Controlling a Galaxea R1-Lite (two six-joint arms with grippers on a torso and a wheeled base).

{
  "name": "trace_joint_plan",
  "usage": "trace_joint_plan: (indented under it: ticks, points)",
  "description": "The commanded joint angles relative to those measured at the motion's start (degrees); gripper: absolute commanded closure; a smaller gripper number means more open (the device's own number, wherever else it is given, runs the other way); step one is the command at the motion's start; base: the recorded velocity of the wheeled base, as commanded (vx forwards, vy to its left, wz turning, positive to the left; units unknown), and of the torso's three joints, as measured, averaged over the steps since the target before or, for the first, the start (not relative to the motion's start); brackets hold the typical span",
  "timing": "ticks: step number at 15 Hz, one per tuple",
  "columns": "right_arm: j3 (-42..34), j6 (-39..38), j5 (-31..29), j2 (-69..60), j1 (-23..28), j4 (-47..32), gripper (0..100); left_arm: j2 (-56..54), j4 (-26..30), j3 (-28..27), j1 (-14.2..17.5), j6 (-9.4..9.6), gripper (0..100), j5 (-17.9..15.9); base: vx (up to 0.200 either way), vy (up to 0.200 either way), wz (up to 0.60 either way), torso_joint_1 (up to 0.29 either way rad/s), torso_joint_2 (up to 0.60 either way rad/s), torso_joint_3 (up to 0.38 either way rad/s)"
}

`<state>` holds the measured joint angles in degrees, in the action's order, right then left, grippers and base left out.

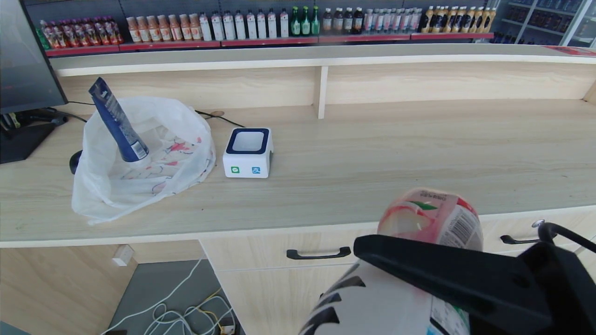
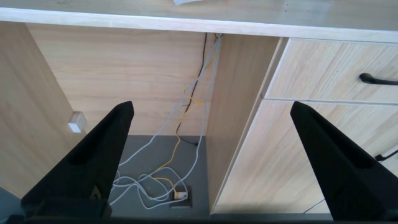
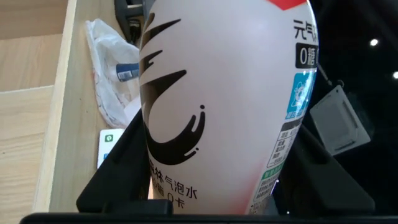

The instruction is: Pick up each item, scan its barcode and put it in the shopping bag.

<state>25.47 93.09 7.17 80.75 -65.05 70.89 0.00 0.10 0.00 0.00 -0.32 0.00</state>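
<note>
Shop table [image 1: 354, 153] ahead; right tool [image 3: 217, 137] clamps the bottle [image 1: 428, 218], scan seemingly pending. Next: barcode [image 1: 463, 228] down over the scanner [image 1: 247, 152], then shopping bag [image 1: 107, 186].

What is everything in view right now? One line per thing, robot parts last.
bottle: one, pink and white, held in front of the counter's edge
shopping bag: one, translucent white, on the counter's left part
tube: one, dark blue, standing tilted inside the shopping bag
scanner: one, white with dark blue top rim, just right of the bag
counter: one, light wood
monitor: one, dark, far left
shelf bottles: many, mixed colours, on red shelves behind
drawer handles: two, black, under the counter
cables: several, white and yellow, on the floor
left claw: open, low before the cabinet
right claw: shut on the bottle
</note>
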Motion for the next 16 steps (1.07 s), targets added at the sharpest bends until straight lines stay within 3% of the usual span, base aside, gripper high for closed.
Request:
trace_joint_plan:
  ticks: [1, 2, 5, 8, 13, 15, 16]
  points:
    - [-0.6, -2.4, 0.0, -0.4, 1.8, 0.3, 100, 0.0, 0.0, 0.0, 0.0, -0.03, 0, 0.0, 0.0, 0.0, 0.0, 0.0, 0.0, 0.0]
    - [-0.5, -9.9, 0.0, -0.8, 3.8, 0.4, 100, 0.0, 0.0, 0.0, 0.0, -0.03, 0, 0.0, 0.0, 0.0, 0.0, 0.0, 0.0, 0.0]
    - [-0.7, -21.8, -2.3, -3.1, 5.4, 0.3, 100, 0.0, 0.0, 0.0, -0.1, -0.03, 0, 0.0, 0.0, 0.0, 0.0, 0.0, 0.0, 0.0]
    - [-0.8, -38.9, -5.0, -3.1, 6.3, 0.1, 100, 0.0, 0.0, 0.0, 0.0, -0.03, 0, 0.0, 0.0, 0.0, 0.0, 0.0, 0.0, 0.0]
    - [-4.6, -49.8, -4.8, -3.1, 7.2, 0.0, 100, 0.0, 0.0, 0.0, -0.1, -0.03, 0, 0.0, 0.0, 0.0, 0.0, 0.0, 0.0, 0.0]
    - [-4.8, -54.6, -4.9, -2.8, 10.0, 0.0, 100, 0.0, 0.0, 0.0, 0.0, -0.03, 0, 0.0, 0.0, 0.0, 0.0, 0.0, 0.0, 0.0]
    - [-3.7, -64.9, -5.8, -2.6, 15.3, 0.0, 100, 0.0, 0.0, 0.0, 0.0, -0.03, 0, 0.0, 0.0, 0.0, 0.0, 0.0, 0.0, 0.0]
